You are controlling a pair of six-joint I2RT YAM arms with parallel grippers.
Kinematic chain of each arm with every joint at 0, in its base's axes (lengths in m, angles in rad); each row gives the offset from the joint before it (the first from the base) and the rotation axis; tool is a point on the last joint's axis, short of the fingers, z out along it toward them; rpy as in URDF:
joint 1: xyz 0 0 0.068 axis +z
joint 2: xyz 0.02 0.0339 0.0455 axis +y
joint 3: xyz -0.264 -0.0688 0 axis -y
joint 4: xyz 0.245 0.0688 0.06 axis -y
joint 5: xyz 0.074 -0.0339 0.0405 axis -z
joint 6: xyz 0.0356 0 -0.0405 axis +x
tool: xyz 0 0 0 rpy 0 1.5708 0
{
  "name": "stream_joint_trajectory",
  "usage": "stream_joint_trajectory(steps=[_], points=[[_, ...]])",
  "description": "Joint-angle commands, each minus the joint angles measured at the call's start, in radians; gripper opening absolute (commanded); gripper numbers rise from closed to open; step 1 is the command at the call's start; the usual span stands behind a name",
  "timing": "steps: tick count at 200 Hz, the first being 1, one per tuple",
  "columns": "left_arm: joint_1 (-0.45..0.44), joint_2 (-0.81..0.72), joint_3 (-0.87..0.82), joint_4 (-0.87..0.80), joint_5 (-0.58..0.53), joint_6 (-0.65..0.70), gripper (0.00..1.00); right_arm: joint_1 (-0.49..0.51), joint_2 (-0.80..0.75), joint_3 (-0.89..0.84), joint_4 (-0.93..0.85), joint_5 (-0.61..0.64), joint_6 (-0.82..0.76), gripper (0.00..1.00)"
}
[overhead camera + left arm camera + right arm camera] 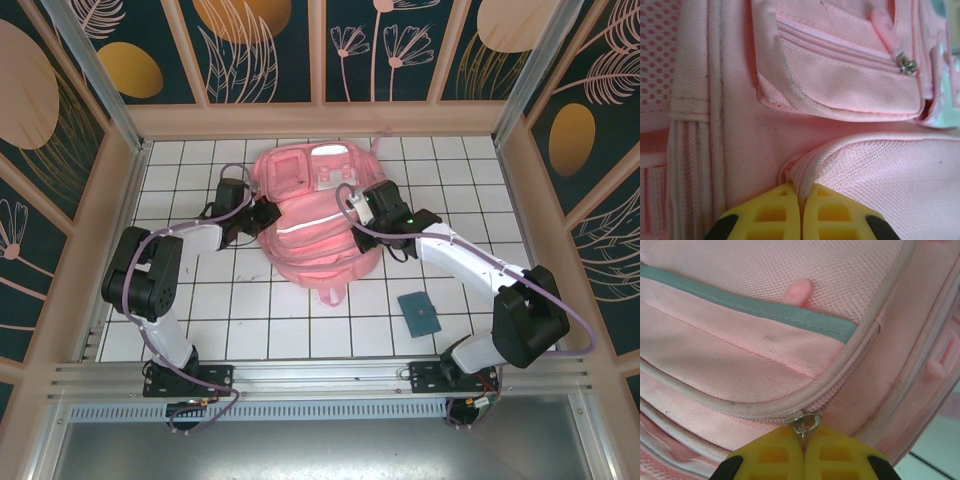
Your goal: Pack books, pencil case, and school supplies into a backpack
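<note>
The pink backpack [315,225] lies flat in the middle of the tiled table, its pale stripe facing up. My left gripper [266,214] is at its left side. In the left wrist view this gripper [801,194] is shut, with a piped fold of the backpack fabric [805,167] pinched between the yellow fingers. My right gripper [356,204] is at the backpack's right side. In the right wrist view it [804,434] is shut on the metal zipper pull [804,423] of the main zipper. The books and pencil case are out of view.
A small dark teal flat item [420,312] lies on the tiles at the front right, near the right arm's base. Wooden walls enclose the table on three sides. A front pocket zipper with a pink tab [887,32] sits beyond the left fingers.
</note>
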Motion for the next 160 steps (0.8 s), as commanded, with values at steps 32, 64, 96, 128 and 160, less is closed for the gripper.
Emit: stream_joint_trajectory(steps=[32, 64, 96, 128, 160], points=[[-0.011, -0.117, -0.123, 0.209, -0.204, -0.225, 0.0, 0.001, 0.026, 0.092, -0.289, 0.029, 0.147, 0.0], [-0.035, -0.169, -0.168, 0.248, -0.312, -0.282, 0.0, 0.018, 0.03, 0.112, -0.349, 0.039, 0.154, 0.0], [-0.046, -0.246, -0.215, 0.279, -0.45, -0.326, 0.0, 0.043, 0.074, 0.153, -0.28, -0.062, 0.152, 0.0], [-0.049, -0.301, -0.229, 0.275, -0.541, -0.335, 0.0, 0.056, 0.163, 0.206, -0.172, -0.063, 0.154, 0.0], [-0.049, -0.314, -0.23, 0.263, -0.597, -0.343, 0.0, 0.079, 0.146, 0.215, -0.158, -0.119, 0.144, 0.0]])
